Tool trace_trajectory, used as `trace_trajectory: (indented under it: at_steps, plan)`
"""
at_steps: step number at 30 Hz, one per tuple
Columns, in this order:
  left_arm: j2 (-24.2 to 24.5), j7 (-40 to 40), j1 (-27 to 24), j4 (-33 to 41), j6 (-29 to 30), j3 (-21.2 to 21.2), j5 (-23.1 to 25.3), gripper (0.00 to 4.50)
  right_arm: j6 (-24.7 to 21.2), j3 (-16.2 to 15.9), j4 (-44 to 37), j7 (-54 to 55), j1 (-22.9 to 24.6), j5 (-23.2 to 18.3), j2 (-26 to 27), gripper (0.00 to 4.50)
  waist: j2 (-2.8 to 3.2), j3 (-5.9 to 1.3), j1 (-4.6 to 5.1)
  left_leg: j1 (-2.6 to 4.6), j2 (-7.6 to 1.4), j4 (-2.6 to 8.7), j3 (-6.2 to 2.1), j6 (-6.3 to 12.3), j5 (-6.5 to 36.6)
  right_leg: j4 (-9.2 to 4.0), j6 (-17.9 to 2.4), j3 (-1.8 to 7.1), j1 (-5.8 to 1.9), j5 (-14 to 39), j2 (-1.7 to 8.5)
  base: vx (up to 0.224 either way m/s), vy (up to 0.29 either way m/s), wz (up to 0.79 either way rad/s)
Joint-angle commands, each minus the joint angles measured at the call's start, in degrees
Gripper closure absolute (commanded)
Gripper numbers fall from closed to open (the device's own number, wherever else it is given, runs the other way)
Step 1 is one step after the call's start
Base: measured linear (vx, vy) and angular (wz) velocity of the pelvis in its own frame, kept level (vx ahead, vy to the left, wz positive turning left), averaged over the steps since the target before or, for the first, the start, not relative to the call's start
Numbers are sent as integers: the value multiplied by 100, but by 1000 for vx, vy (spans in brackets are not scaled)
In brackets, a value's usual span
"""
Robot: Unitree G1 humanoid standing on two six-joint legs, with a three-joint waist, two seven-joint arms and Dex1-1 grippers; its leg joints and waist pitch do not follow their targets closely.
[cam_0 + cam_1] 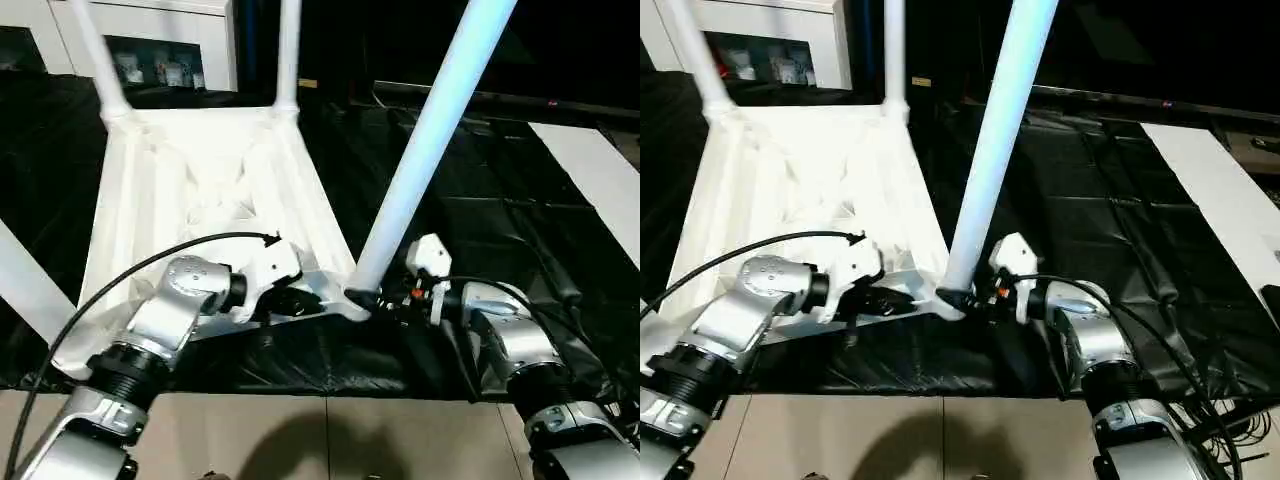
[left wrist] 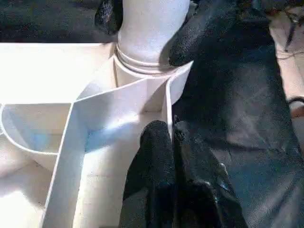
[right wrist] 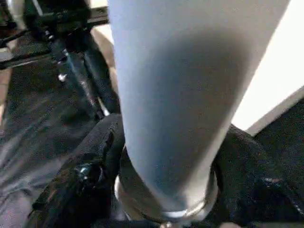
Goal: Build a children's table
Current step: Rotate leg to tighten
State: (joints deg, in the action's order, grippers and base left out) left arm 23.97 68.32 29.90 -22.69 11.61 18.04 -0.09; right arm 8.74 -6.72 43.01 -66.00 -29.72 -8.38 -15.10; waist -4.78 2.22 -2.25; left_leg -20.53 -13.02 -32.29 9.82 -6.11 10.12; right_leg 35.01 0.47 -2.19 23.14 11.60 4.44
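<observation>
The white tabletop (image 1: 200, 190) lies upside down on a black mat, ribbed side up. Two white legs (image 1: 97, 50) (image 1: 289, 50) stand in its far corner sockets. A third leg (image 1: 425, 140) rises tilted from the near right corner socket (image 2: 142, 61). My right gripper (image 1: 375, 298) is at this leg's base, its black fingers (image 3: 80, 190) pressed against both sides just above the collar. My left gripper (image 2: 171, 135) is shut on the thin rim wall of the tabletop right beside that socket. Another white tube (image 1: 25, 280) crosses the left edge of the left eye view.
A white cabinet (image 1: 150, 40) with glass doors stands behind the tabletop. The black mat (image 1: 480, 200) spreads to the right, where a white board (image 1: 600, 170) lies. Tan floor (image 1: 300, 430) runs along the near edge. Cables hang from both forearms.
</observation>
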Motion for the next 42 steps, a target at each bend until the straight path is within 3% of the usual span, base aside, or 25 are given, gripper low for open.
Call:
trace_trajectory:
  at_steps: [1,8,15,16,18,21,22,23,24,25,28,30,32,33,36,39,42]
  plan:
    - [71,272,-29,-185,-28,317,169,450,-100,-65,20,-231,-105,-16,-117,190,38,-271,-7,28,-21,319,92,384,995,-334,-1476,168,-265,310,209,0,0,0]
    - [123,371,25,-291,-160,353,158,450,-205,-103,-59,-415,-51,-48,-89,242,38,-279,-21,30,-17,310,94,399,907,-317,-1516,167,-278,191,215,0,0,0]
    - [-66,11,51,-441,-47,265,183,450,-627,-5,-425,74,442,-158,56,250,46,-270,-69,49,-17,315,98,366,886,-316,-1497,171,-279,90,200,0,0,0]
    - [-92,-34,54,-447,-24,255,184,450,-638,16,-433,174,470,-150,80,250,36,-255,-90,52,-19,324,99,336,962,-330,-1466,173,-272,228,214,0,0,0]
    - [-228,-318,88,-490,47,199,213,450,-561,138,-401,702,562,-94,220,250,27,-202,-89,65,-25,383,80,134,1476,-427,-1252,174,-239,1183,233,0,0,0]
    - [-660,-1014,187,-587,268,94,271,450,-513,475,-68,2251,600,64,658,251,39,-188,-64,101,-31,402,56,-66,1906,-502,-1013,190,-165,2035,261,-19,0,0]
    - [-814,-1206,209,-605,346,83,286,450,-542,612,48,2772,593,65,833,251,40,-177,-48,91,-15,423,27,-162,2058,-553,-824,177,-149,2444,264,-58,0,0]
    - [-814,-1206,209,-605,346,83,286,450,-542,612,48,2772,593,65,833,251,25,-180,-30,81,-8,426,13,-163,2121,-563,-755,166,-158,2577,259,-60,3,-4]
    - [-1090,-1526,226,-581,489,70,304,450,-633,795,170,3541,557,29,1158,251,46,-167,1,53,-4,444,-10,-174,2212,-587,-657,157,-158,2734,261,0,0,0]
    - [-1187,-1628,227,-560,547,70,309,450,-664,848,201,3819,546,22,1288,251,50,-163,30,79,-2,442,-21,-189,2356,-614,-596,148,-121,2845,251,0,0,0]
    - [-1458,-1942,227,-493,698,37,305,450,-718,833,255,4456,474,122,1676,251,51,-168,85,65,23,442,-55,-192,2570,-663,-428,127,-97,3183,251,0,0,0]
    - [-1564,-2091,232,-505,731,72,356,450,-753,669,216,4699,388,322,1915,251,85,-171,84,72,25,443,-61,-185,2625,-675,-393,124,-82,3199,253,0,0,0]
    - [-1588,-2136,219,-540,720,102,422,450,-684,566,170,4672,326,380,2055,251,75,-168,107,49,30,460,-73,-190,2651,-675,-376,115,-90,3126,238,0,0,0]
    - [-1589,-2143,211,-553,714,107,445,450,-629,557,149,4615,315,354,2096,195,81,-184,110,44,29,464,-75,-175,2635,-675,-365,112,-106,3063,244,0,0,0]
    - [-1457,-2029,177,-578,612,158,512,450,-482,549,20,4543,362,359,2007,174,102,-204,99,48,7,479,-55,-140,2541,-639,-541,133,-106,2473,223,0,0,0]
    - [-1281,-1901,168,-634,458,163,566,450,-397,542,-210,4195,506,302,1754,137,97,-223,73,43,9,464,-12,-70,2359,-596,-693,163,-131,2044,212,0,0,0]
    - [-996,-1592,208,-784,78,238,639,450,-406,474,-849,3195,887,135,1119,112,105,-249,12,40,-1,438,25,67,2010,-569,-793,178,-171,1611,211,0,0,0]
